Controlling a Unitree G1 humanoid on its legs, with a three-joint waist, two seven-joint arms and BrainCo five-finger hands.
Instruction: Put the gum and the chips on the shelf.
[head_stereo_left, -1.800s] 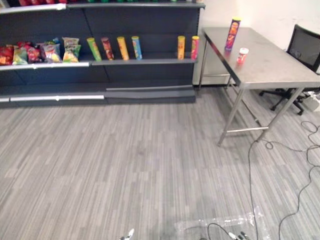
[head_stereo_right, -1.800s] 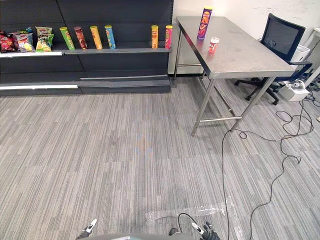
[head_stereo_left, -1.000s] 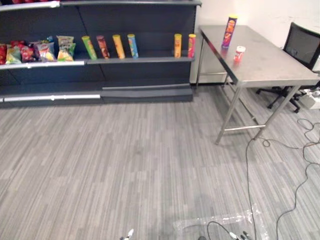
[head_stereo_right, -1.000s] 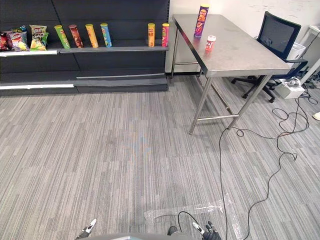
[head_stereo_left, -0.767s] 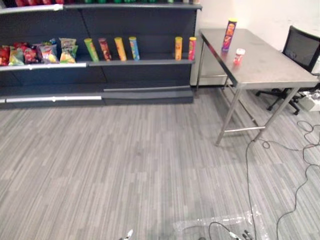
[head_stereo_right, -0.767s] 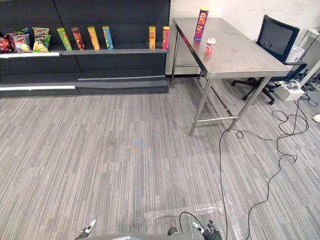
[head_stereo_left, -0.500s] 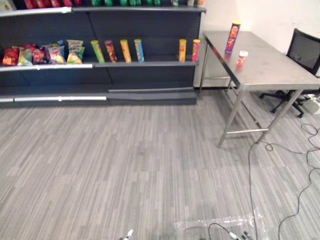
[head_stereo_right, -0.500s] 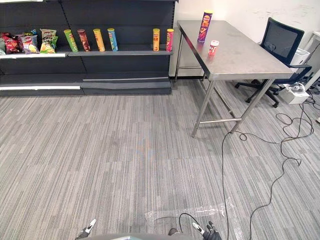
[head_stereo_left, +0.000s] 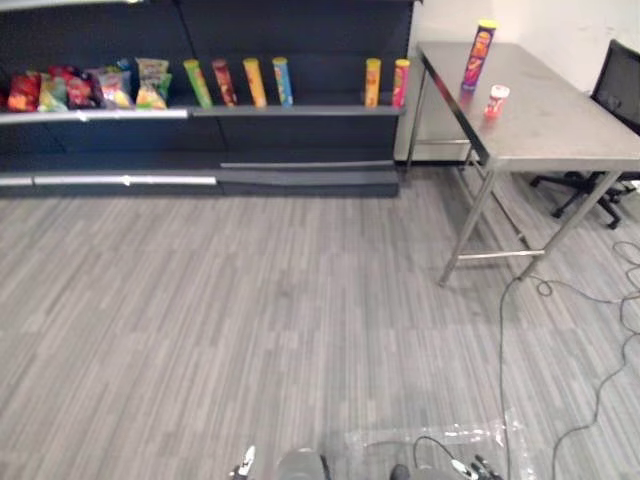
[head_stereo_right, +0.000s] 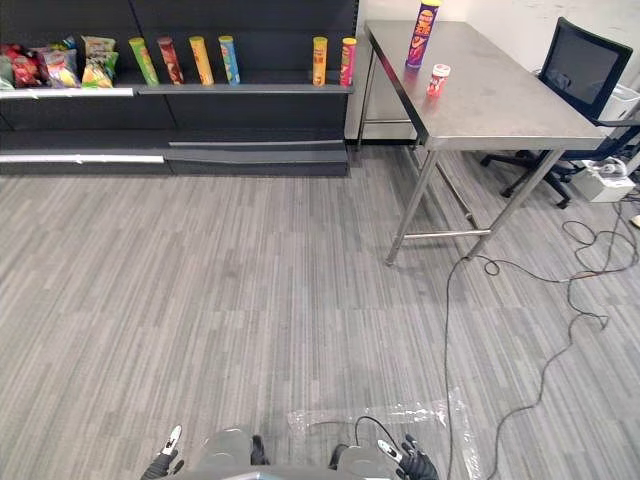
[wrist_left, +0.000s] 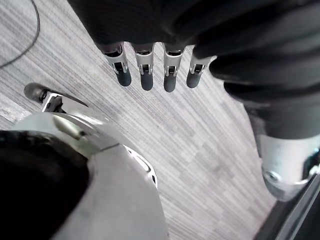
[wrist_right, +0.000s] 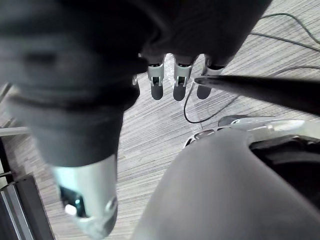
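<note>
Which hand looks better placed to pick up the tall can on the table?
Probably the right hand: the chips can and gum stand on the table off to the robot's right. Both hands hang open and empty, far from it; the left hand is farther.

I see the shelf (head_stereo_right: 250, 89) far ahead on my left. Bags (head_stereo_right: 60, 62) lie at its left end, and cans (head_stereo_right: 200, 60) stand in a row to their right. The worktop (head_stereo_right: 500, 100) stands just right of the shelf. On it, the chips (head_stereo_right: 421, 34) stand at the back, with the gum (head_stereo_right: 437, 79) near, in front. A chair (head_stereo_right: 585, 70) is at the worktop's right side.
</note>
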